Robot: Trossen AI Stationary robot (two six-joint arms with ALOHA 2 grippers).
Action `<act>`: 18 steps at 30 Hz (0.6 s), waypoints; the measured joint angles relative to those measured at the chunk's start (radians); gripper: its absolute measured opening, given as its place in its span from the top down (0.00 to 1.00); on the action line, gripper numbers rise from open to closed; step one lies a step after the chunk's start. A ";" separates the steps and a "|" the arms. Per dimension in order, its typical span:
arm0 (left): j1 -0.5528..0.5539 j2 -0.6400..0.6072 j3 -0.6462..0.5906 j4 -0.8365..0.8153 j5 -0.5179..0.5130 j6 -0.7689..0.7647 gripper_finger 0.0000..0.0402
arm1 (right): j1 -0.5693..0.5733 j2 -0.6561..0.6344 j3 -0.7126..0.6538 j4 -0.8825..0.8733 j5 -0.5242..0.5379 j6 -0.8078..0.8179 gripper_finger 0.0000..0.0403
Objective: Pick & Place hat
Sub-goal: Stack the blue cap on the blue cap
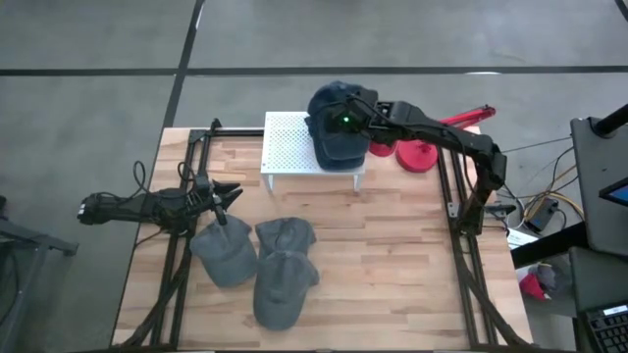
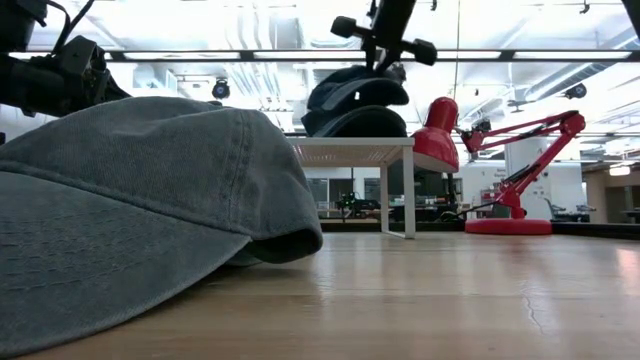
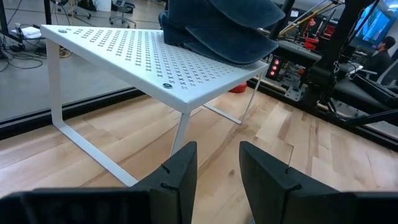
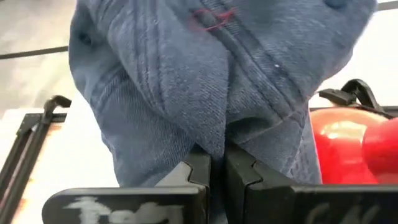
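A white perforated rack (image 1: 294,147) stands at the table's far middle. One dark blue hat (image 2: 356,122) lies on its right end. A second dark blue hat (image 2: 352,88) hangs right over the first, with my right gripper (image 4: 217,167) shut on it; whether the two hats touch does not show. Three grey hats (image 1: 228,253), (image 1: 287,235), (image 1: 280,289) lie on the near part of the table. My left gripper (image 3: 217,168) waits at the table's left, open and with nothing between its fingers, pointing toward the rack. My right gripper pinches a bunched fold of the upper blue hat's crown cloth (image 4: 214,140) between its two fingers (image 4: 193,169). The fingers come slanting down from the table's right. The hat hangs from them over the rack, its brim toward the lower hat.
A red desk lamp (image 1: 417,152) stands just right of the rack, close to my right arm. Black frame rails (image 1: 186,167) run along the table's left and right sides. Bare wood lies between the rack and the grey hats.
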 joint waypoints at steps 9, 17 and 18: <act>0.000 0.000 0.000 0.000 0.000 -0.004 0.70 | -0.001 0.001 -0.010 0.001 -0.039 0.005 0.97; 0.000 0.000 0.000 0.000 0.000 -0.005 0.70 | -0.001 0.028 -0.016 0.000 -0.076 0.002 0.97; 0.000 0.000 0.000 0.000 0.000 -0.006 0.70 | -0.002 0.029 -0.017 0.000 -0.087 -0.007 0.97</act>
